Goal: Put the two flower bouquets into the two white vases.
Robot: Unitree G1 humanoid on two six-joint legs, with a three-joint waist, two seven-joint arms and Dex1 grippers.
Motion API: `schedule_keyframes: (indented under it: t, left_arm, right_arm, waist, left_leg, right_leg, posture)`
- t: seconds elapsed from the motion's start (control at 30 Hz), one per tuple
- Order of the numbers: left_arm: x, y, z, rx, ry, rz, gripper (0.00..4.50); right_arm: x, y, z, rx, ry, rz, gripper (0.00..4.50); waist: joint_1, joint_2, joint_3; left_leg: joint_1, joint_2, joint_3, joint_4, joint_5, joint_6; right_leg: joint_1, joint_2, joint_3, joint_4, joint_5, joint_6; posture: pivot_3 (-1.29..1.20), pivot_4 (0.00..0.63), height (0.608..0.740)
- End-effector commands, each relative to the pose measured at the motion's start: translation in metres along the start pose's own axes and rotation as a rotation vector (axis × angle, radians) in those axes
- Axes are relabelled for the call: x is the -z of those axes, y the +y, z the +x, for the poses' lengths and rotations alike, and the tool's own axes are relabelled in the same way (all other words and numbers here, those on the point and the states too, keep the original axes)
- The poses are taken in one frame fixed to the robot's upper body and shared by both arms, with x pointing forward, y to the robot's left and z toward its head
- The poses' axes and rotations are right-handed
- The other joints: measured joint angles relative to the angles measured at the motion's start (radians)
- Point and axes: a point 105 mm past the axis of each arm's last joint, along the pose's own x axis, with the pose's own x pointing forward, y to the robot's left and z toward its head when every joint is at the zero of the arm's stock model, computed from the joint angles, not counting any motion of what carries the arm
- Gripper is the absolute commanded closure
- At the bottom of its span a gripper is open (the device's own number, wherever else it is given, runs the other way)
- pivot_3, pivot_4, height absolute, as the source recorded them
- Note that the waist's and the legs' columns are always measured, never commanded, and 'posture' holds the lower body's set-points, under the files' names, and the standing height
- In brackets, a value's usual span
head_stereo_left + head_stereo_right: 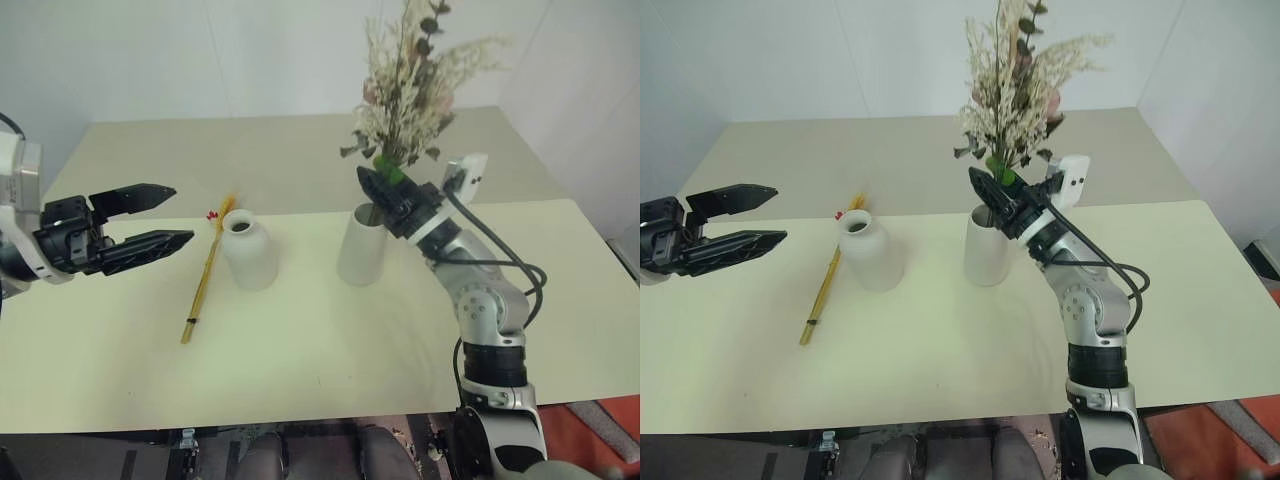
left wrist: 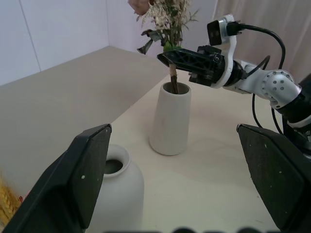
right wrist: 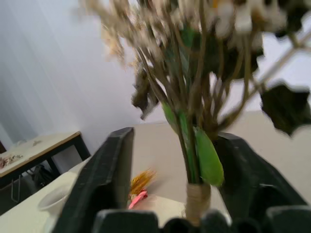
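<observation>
A pale cream table [image 1: 320, 370] carries everything, and places below are given from the wide-mouthed cylinder vase [image 1: 362, 246], which stands near the table's middle.

The fuller bouquet [image 1: 408, 85], with pale dried sprigs, green leaves and a hint of pink rose, rises upright straight out of that vase's mouth; the left wrist view shows its wrapped stem going down into the opening. The right gripper [image 1: 381, 186] sits just above the vase's rim, on the robot's right of the stem. Its black fingers stand on either side of the stem with a gap showing, so the grip looks loosened rather than clamped; whether a finger touches the stem cannot be told.

The left gripper [image 1: 150, 220] hovers above the table well to the left of the cylinder vase, fingers spread wide and empty.

The bottle-shaped vase [image 1: 248, 249] stands just to the left of the cylinder vase, apart from it, its narrow mouth empty.

The slim yellow wheat-like stalk [image 1: 207, 268] lies flat on the table further left, just beyond the bottle-shaped vase, with its small red blossoms [image 1: 213, 215] at the far end.
</observation>
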Motion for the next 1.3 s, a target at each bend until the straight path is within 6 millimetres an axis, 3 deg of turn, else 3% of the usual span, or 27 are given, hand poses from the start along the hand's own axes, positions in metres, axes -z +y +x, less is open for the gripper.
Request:
schedule_keyframes:
  t: [0.03,0.07,0.27,0.47,0.57,0.73,1.1,1.23,1.3]
  left_arm:
    - [-0.007,0.001,-0.004,-0.027,0.003,0.032,0.00]
    - [-0.007,0.002,-0.005,-0.037,0.003,0.028,0.00]
    - [0.005,0.013,-0.014,-0.181,0.037,-0.025,0.00]
    - [0.034,0.044,-0.029,-0.492,0.175,-0.057,0.00]
    - [0.052,0.047,-0.038,-0.571,0.289,-0.091,0.00]
    - [0.090,0.056,-0.053,-0.765,0.643,-0.164,0.00]
    - [0.137,0.064,-0.011,-0.777,0.715,-0.313,0.00]
    - [0.153,0.069,-0.009,-0.814,0.763,-0.322,0.83]
    - [0.154,0.072,-0.009,-0.824,0.766,-0.324,1.46]
  right_arm:
    - [-0.021,0.010,-0.015,-0.066,-0.043,-0.059,0.26]
    - [-0.021,0.010,-0.020,-0.078,-0.028,-0.070,0.03]
    - [-0.022,0.012,-0.050,-0.218,0.180,-0.183,0.03]
    - [-0.027,0.018,-0.070,-0.422,0.401,-0.243,0.03]
    - [-0.030,0.017,-0.073,-0.495,0.465,-0.266,0.03]
    - [-0.039,0.014,-0.072,-0.562,0.492,-0.276,0.03]
    - [-0.059,0.008,-0.073,-0.641,0.510,-0.334,0.03]
    - [-0.062,0.008,-0.076,-0.639,0.487,-0.336,0.00]
    - [-0.062,0.008,-0.077,-0.630,0.479,-0.335,0.00]
  waist:
    - [0.000,0.000,0.000]
    - [0.001,0.000,0.000]
    - [0.001,0.000,0.000]
    - [0.002,-0.001,0.000]
    - [0.000,-0.001,0.000]
    - [0.007,-0.003,0.001]
    - [0.027,-0.004,0.001]
    - [0.029,-0.005,0.001]
    - [0.029,-0.005,0.001]
  left_leg:
    - [0.000,0.000,0.000,0.000,0.000,0.000]
    - [0.000,0.000,0.000,0.000,0.000,0.000]
    - [0.000,0.000,0.001,0.000,0.000,0.000]
    - [0.001,0.001,0.001,0.000,0.000,0.001]
    - [0.002,0.001,0.001,0.000,0.000,0.001]
    - [0.001,0.001,0.001,0.001,0.000,0.001]
    - [-0.001,0.000,0.001,0.002,0.000,0.001]
    - [0.000,-0.001,0.001,0.003,0.000,0.001]
    - [-0.001,-0.001,0.001,0.004,0.000,0.001]
  right_leg:
    - [0.000,0.000,0.000,0.000,0.000,0.000]
    - [0.000,0.000,0.000,0.000,0.000,0.000]
    - [0.001,0.000,0.000,-0.001,0.000,0.000]
    - [0.002,0.001,0.000,-0.001,0.000,0.000]
    - [0.002,0.000,0.001,-0.001,0.000,0.000]
    - [0.002,0.000,0.000,-0.001,0.000,0.000]
    - [0.001,-0.001,0.000,-0.001,0.000,0.000]
    - [0.002,-0.001,0.000,0.000,0.000,0.000]
    - [0.001,-0.001,0.000,0.000,0.000,0.000]
  posture:
    - [0.00,0.150,0.740]
    - [0.00,0.150,0.740]
    - [0.00,0.150,0.740]
    - [0.00,0.150,0.740]
    - [0.00,0.150,0.740]
    - [0.00,0.150,0.740]
    - [0.00,0.150,0.740]
    - [0.00,0.150,0.740]
    - [0.00,0.150,0.740]
